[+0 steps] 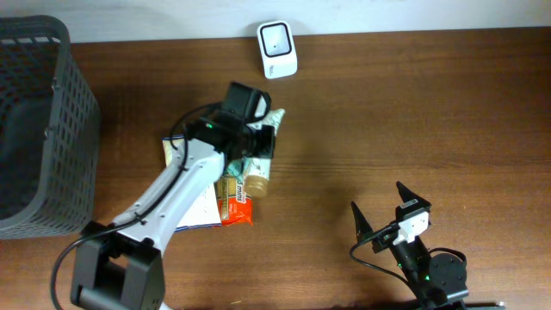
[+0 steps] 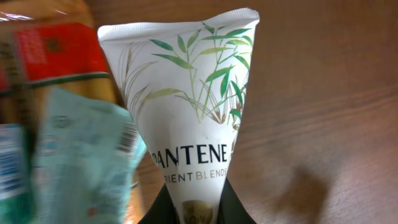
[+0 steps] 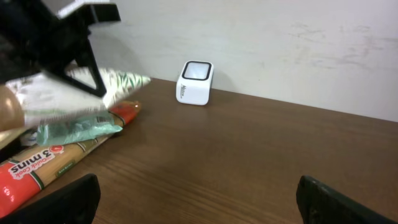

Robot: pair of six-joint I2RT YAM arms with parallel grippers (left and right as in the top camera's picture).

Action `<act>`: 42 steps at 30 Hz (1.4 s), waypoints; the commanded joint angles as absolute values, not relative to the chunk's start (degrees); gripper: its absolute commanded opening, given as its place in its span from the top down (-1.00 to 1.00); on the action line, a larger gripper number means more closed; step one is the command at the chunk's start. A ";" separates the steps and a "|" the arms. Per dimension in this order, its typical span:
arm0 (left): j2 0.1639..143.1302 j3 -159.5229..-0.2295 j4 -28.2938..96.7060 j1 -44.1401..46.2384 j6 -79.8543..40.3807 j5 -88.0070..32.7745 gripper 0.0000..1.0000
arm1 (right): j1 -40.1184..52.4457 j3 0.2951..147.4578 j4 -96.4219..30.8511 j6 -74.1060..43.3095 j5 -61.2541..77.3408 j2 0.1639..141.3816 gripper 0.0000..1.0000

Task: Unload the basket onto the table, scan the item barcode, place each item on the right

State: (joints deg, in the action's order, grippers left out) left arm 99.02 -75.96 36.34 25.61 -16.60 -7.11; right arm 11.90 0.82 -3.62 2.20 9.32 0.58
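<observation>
The left gripper (image 2: 196, 210) is clamped on the Pantene tube (image 2: 186, 112), its black fingers pinching the tube's narrow lower part at the bottom edge of the left wrist view, with the flat crimped end fanning out toward the top of the frame. From overhead, the same gripper sits just left of centre and the tube runs under it, crimped end toward the upper right and brown cap toward the lower part of the frame. In the right wrist view the tube appears raised above a small pile of goods at the left edge. That pile holds a teal sachet (image 2: 74, 162) right beside the tube, a red-and-orange packet (image 1: 234, 202) below it, and a white-and-blue pack (image 1: 202, 207) partly under the arm. The white barcode scanner (image 1: 277, 49) stands at the top centre of the overhead frame by the wall, well apart from the tube. A dark grey basket (image 1: 34, 120) fills the upper left corner. The right gripper (image 1: 377, 196) rests at the lower right with its jaws spread wide and nothing between them, over bare wooden table (image 1: 430, 112).
</observation>
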 commanded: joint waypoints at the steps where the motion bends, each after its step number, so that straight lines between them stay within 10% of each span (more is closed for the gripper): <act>1: 99.15 -73.78 35.14 27.16 -19.90 -6.48 1.00 | 12.36 0.32 -3.66 2.59 9.45 0.19 -0.98; 6: 106.76 -73.76 32.05 29.39 -24.86 -6.24 0.95 | 12.36 0.32 -3.68 2.57 9.45 0.21 -0.97; 9: 107.11 -74.08 32.12 29.56 -24.80 -6.74 -0.53 | 12.36 0.32 -3.66 2.57 9.45 0.21 -0.98; 12: 104.18 -79.83 39.55 28.56 -20.36 -6.55 -1.00 | 12.36 0.32 -3.66 2.59 9.45 0.19 -0.97; 28: 88.05 -88.92 56.90 -15.00 12.12 -4.71 -0.99 | 12.36 0.32 -3.66 2.59 9.45 0.21 -0.98; 42: 88.05 -88.92 56.45 -18.94 15.99 -1.65 -0.99 | 12.36 0.32 -3.66 2.57 9.45 0.19 -0.97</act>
State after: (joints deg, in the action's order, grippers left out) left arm 88.07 -88.62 56.80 -18.15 14.61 -3.46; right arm 11.90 0.82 -3.62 2.20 9.32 0.58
